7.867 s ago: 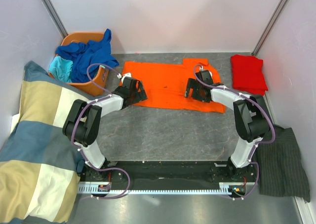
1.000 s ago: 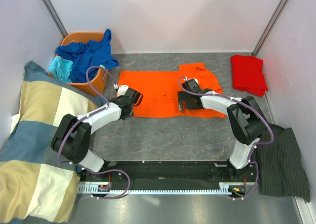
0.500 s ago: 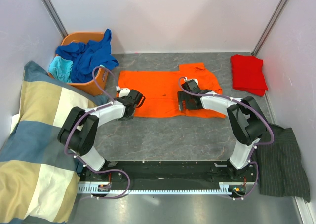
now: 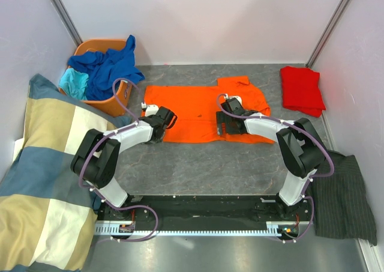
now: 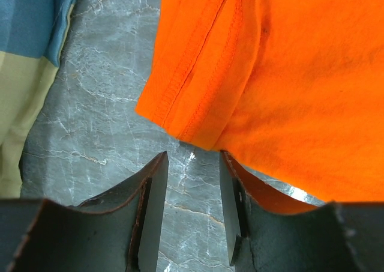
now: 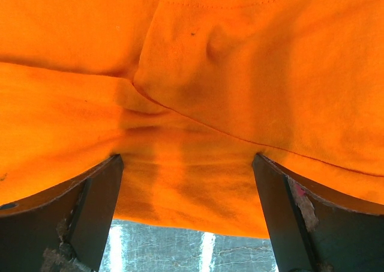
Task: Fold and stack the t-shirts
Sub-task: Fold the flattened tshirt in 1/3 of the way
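The orange t-shirt (image 4: 192,104) lies spread flat on the grey floor, one sleeve turned up at its far right. My left gripper (image 4: 163,120) is low at the shirt's near left corner. In the left wrist view its jaws (image 5: 192,158) stand open over bare floor, the hemmed corner (image 5: 180,116) just ahead. My right gripper (image 4: 222,126) hangs wide open over the near edge, fabric (image 6: 240,56) between and under its fingers (image 6: 187,161). A red t-shirt (image 4: 302,89) lies folded at the back right. Blue (image 4: 105,65) and turquoise (image 4: 75,81) t-shirts are heaped in the basket.
The orange basket (image 4: 96,44) stands at the back left. A checked blanket (image 4: 42,164) fills the left side and shows in the left wrist view (image 5: 30,44). A dark pinstriped cloth (image 4: 342,194) lies near right. Walls close in on three sides.
Over the last second my left gripper has crept right toward the shirt's corner, jaws a little narrower. The right arm has hardly moved. Earlier the shirt lay a little farther back.
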Controlling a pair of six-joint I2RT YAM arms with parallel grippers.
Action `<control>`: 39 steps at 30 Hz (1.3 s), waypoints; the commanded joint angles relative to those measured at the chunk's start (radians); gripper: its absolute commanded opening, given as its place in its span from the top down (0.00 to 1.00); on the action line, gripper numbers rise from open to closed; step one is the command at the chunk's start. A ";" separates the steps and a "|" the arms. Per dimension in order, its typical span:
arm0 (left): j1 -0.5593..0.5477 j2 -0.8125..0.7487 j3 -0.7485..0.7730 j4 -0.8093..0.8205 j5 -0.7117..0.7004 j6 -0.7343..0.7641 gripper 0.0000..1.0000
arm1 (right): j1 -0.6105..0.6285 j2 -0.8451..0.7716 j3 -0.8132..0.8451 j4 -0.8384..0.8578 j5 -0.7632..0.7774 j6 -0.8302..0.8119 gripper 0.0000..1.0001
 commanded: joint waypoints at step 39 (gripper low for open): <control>0.003 0.064 0.058 0.011 -0.047 -0.050 0.78 | -0.003 0.046 -0.056 -0.132 0.031 -0.030 0.02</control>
